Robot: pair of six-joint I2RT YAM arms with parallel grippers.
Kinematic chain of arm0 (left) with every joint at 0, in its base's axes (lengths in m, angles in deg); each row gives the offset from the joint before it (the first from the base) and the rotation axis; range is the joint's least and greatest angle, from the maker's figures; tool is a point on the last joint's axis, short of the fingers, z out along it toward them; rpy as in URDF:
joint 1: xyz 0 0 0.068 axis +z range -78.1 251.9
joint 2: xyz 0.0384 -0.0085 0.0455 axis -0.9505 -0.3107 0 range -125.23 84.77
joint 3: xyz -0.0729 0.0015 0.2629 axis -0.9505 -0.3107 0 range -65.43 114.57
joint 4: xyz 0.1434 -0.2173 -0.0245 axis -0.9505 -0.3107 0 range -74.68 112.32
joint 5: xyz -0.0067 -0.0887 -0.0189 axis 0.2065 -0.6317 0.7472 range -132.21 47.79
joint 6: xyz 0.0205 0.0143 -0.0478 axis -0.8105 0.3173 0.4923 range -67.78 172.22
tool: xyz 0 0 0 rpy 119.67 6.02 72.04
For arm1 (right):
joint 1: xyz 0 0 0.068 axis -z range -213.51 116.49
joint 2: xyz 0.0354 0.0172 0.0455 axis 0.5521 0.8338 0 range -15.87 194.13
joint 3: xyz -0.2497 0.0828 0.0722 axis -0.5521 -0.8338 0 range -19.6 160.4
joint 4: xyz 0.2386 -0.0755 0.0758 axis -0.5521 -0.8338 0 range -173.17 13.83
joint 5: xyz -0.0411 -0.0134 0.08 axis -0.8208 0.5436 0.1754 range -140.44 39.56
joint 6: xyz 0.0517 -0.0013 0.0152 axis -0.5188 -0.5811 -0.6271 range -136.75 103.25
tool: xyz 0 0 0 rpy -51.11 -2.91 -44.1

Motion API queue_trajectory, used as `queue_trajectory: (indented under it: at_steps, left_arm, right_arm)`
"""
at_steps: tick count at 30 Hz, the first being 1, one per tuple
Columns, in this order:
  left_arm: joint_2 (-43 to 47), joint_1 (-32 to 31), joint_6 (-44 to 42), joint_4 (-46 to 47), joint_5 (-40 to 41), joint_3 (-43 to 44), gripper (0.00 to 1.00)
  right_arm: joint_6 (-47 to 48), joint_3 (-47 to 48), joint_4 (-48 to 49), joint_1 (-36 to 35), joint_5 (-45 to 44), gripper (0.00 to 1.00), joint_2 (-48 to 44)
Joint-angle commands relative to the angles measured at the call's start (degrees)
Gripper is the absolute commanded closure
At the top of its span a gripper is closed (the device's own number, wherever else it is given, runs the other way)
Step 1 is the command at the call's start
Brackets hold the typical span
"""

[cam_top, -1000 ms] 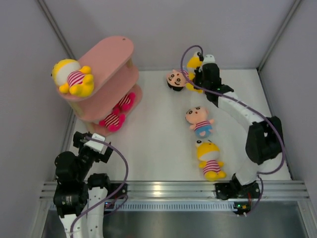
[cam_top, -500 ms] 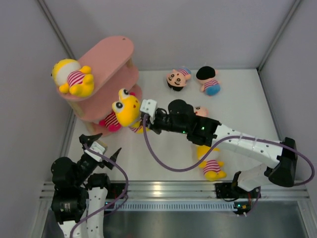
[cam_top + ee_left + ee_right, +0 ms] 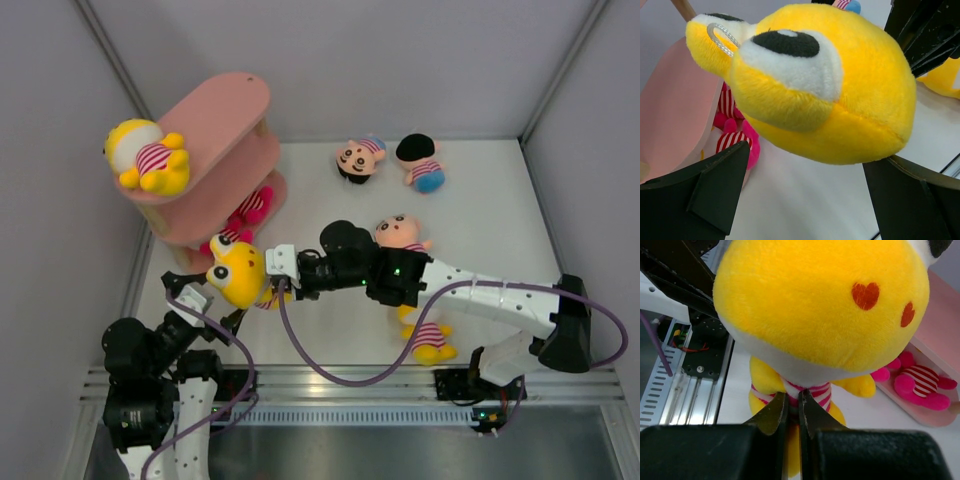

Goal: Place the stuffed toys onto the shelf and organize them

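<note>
Right claw (image 3: 792, 407) pinches a yellow toy (image 3: 238, 272); left claw (image 3: 205, 298) gapes by its head. Shelf (image 3: 215, 110) holds a few; four more wait.

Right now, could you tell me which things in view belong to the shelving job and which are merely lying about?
Job:
- shelf
- top yellow toy
- magenta toy, bottom board
- held yellow toy, in right gripper
- on the table: face-up toy, face-down toy, pink-faced toy, near yellow toy

Just there:
- purple cable
- metal rail
</note>
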Motion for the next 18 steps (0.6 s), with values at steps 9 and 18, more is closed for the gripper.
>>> queue_trajectory:
  at_steps: [9,18]
  left_arm:
    - [-0.4,0.3,6.6,8.3,-5.2,2.0,0.03]
    - [-0.1,0.3,9.5,10.8,-7.2,0.8,0.75]
  right_arm:
    - [2.6,5.2,0.2,-1.6,6.7,1.0,0.6]
    - [3.3,5.7,-1.5,-2.3,7.6,1.0,2.0]
